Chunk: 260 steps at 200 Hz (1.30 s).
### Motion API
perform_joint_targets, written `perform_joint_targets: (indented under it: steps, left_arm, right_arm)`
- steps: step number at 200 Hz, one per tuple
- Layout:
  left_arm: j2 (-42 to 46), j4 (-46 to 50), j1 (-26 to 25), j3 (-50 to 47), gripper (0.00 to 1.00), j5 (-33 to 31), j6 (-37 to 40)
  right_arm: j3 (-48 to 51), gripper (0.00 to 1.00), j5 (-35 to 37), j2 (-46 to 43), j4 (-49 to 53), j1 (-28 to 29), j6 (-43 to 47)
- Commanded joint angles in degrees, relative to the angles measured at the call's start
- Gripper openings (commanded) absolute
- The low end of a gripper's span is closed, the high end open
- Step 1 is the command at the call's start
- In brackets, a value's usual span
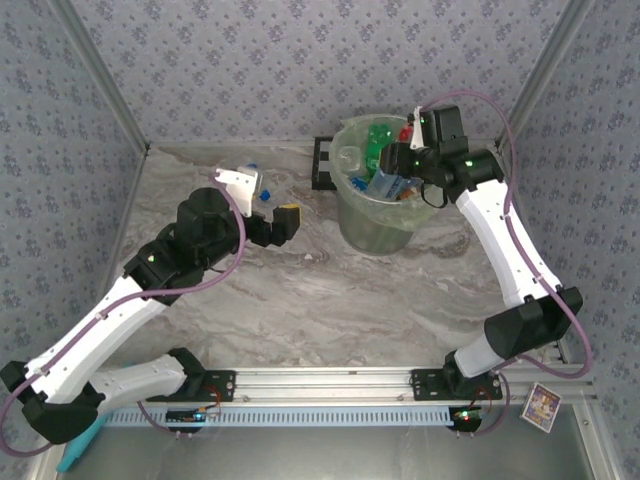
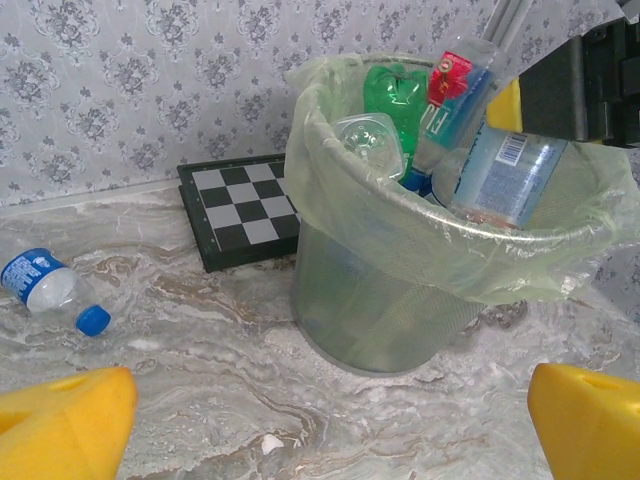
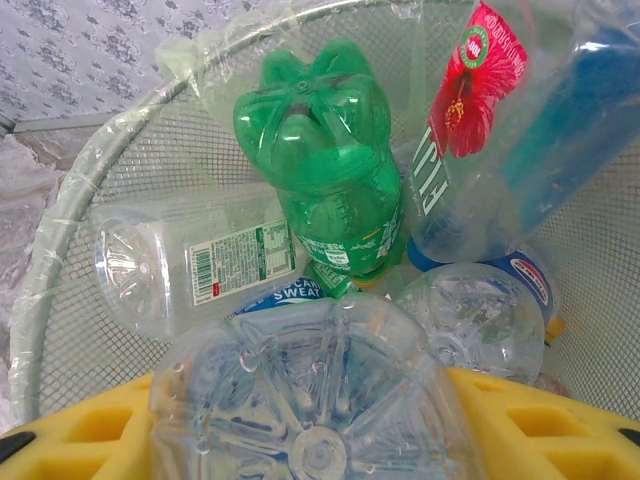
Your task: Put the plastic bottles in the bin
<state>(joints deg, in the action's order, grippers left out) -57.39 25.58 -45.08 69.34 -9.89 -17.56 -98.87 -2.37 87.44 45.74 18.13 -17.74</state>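
**Top view.** A marble-veined table (image 1: 320, 300) carries the bin (image 1: 350, 215), a round wire-mesh bucket lined with a crinkled, translucent green bag. It stands at about 1 o'clock from the table's centre.

**Right wrist view.** The right gripper (image 3: 320, 445) is over the bin's mouth, its yellow fingers clamped on a clear ribbed bottle (image 3: 310, 380). The bottle's petal-moulded base faces the lens.
- At 12 o'clock inside the bin a green bottle (image 3: 325, 170) stands base up, its foot glossy and lobed.
- At 2 o'clock leans a hibiscus-label bottle (image 3: 480, 130), smooth and clear.
- At 9 o'clock a white-labelled bottle (image 3: 190, 265) lies against the mesh wall.

**Left wrist view.** The left gripper (image 2: 325, 425) hangs high over the table with its blocky yellow fingers spread wide and nothing between them. It faces the bin from the near side.
- At 9 o'clock a blue-capped bottle (image 2: 50, 290), clear and blue-labelled, lies on its side on the table, well apart from the bin.
- At 11 o'clock a flat checkered board (image 2: 245, 210) lies just beside the bin's base.
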Motion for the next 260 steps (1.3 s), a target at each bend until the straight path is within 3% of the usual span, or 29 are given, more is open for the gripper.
perform_joint_targets:
  steps: [1, 67, 75, 84, 99, 107, 167, 196, 260]
  left_arm:
    - [1.31, -0.06, 0.27, -0.34, 1.00, 0.01, -0.63]
    - [1.40, -0.11, 0.41, -0.13, 1.00, 0.13, -0.37]
    - [1.40, -0.12, 0.41, -0.13, 1.00, 0.13, -0.37]
    - [1.47, -0.15, 0.44, -0.31, 1.00, 0.05, -0.38]
    - [1.65, -0.10, 0.55, -0.50, 1.00, -0.19, -0.28]
    - [1.66, -0.05, 0.73, -0.52, 1.00, -0.26, -0.28]
    - [1.09, -0.28, 2.31, -1.14, 1.00, 0.18, -0.89]
    - [0.18, -0.10, 3.11, -1.05, 1.00, 0.65, -1.14]
    - [-1.15, 0.48, 5.06, -0.70, 1.00, 2.26, -1.85]
  right_arm:
    - [-1.82, 0.55, -1.51, 0.56, 4.42, -0.28, -1.28]
    - [-3.38, 0.59, -8.59, -0.86, 1.82, -6.18, -8.96]
    - [-3.30, 0.65, -9.05, -0.94, 1.81, -6.68, -9.53]
    - [-3.30, 0.79, -8.50, -1.14, 2.20, -6.81, -9.64]
    - [-3.56, 0.87, -7.52, -1.79, 2.87, -6.92, -9.16]
    - [-3.82, 1.00, -6.40, -2.28, 3.28, -6.96, -8.95]
    - [-7.37, 1.00, 5.03, -5.41, 5.59, -6.99, -4.74]
    - [-8.64, 1.00, 4.61, -5.31, 5.84, -6.22, -3.14]
    - [-11.34, 1.00, -3.69, 0.18, 6.90, -0.12, -2.53]
